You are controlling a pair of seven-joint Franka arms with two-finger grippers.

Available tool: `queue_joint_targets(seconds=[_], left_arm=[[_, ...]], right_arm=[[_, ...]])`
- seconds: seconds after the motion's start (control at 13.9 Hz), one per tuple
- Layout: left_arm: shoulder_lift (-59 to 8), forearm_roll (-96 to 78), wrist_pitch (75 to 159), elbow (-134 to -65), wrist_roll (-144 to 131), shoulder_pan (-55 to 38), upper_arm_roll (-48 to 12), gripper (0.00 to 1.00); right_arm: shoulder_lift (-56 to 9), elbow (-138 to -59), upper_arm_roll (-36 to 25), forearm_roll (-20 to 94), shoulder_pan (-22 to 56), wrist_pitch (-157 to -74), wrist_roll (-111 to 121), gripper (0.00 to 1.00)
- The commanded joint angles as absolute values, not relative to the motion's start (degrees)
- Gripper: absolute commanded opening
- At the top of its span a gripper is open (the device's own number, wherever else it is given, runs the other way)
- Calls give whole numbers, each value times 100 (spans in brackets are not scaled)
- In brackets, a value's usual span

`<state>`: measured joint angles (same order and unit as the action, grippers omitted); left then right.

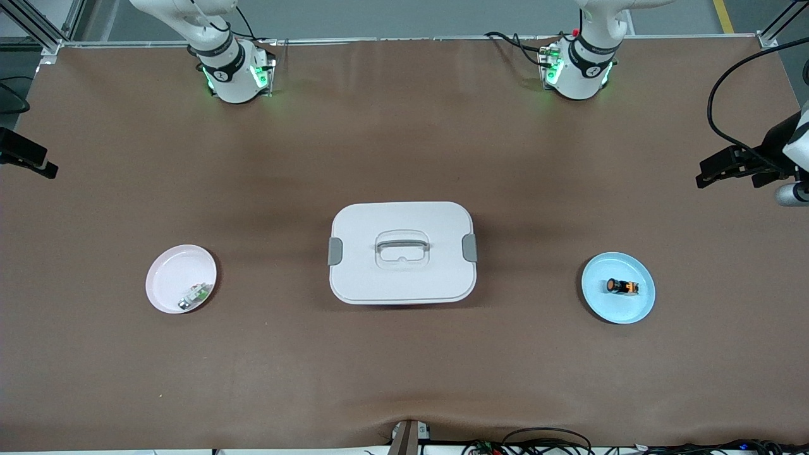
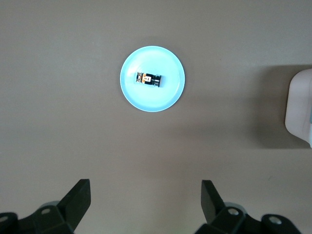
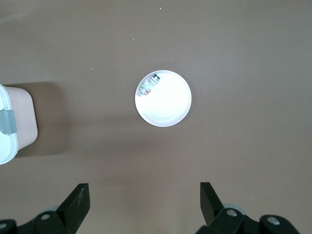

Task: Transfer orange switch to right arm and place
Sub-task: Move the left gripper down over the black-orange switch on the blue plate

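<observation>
We are seeing the tiny black cylindrical push-button with a round orange face, the orange switch, lying on its side in a small round light-blue plate toward the left arm's end of the brown-covered bench. Nothing is touching it. In the left wrist view the switch is sitting near the middle of that plate.

The left pincer is hanging high over bare bench near the blue plate, its fingers spread wide and holding nothing. The right pincer is hanging high over bare bench near a small round pale-pink plate, fingers also spread wide and empty; that arm is waiting. The pink plate is sitting toward the right arm's end and is carrying a small green-white-silver part, which is not our target.

Between the two plates, a white rectangular lidded plastic box with grey side clips and a recessed handle is sitting at mid-bench, lid on.

We are judging the switch to be light, rigid and hard-bodied, likely smooth plastic, so it may be rolling or skating on the glossy plate if nudged. We are suggesting a grip across the black barrel, fingers straddling the cylinder's flanks, leaving one end sticking out so the right pincer has something to take at handover. Squeezing on the round orange face risks it popping out.
</observation>
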<state>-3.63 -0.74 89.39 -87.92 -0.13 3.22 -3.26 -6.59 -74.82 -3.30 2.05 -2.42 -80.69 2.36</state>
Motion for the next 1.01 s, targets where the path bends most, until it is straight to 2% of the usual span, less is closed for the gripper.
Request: queue_joint_targets(seconds=[0.0,0.57,0.93], left_arm=[[-378,18,8859,-8728,62,343,-352,100],[-588,0,8929,-8701,62,360,-352,100],[-975,26,9333,-8701,149,413,-334,100]], right_arm=[[-633,-7506,-264,290,-343,-8104,158,100],[-633,-7506,-264,290,-343,-8104,158,100],[-642,-7506,-264,281,-360,-8112,158,100]])
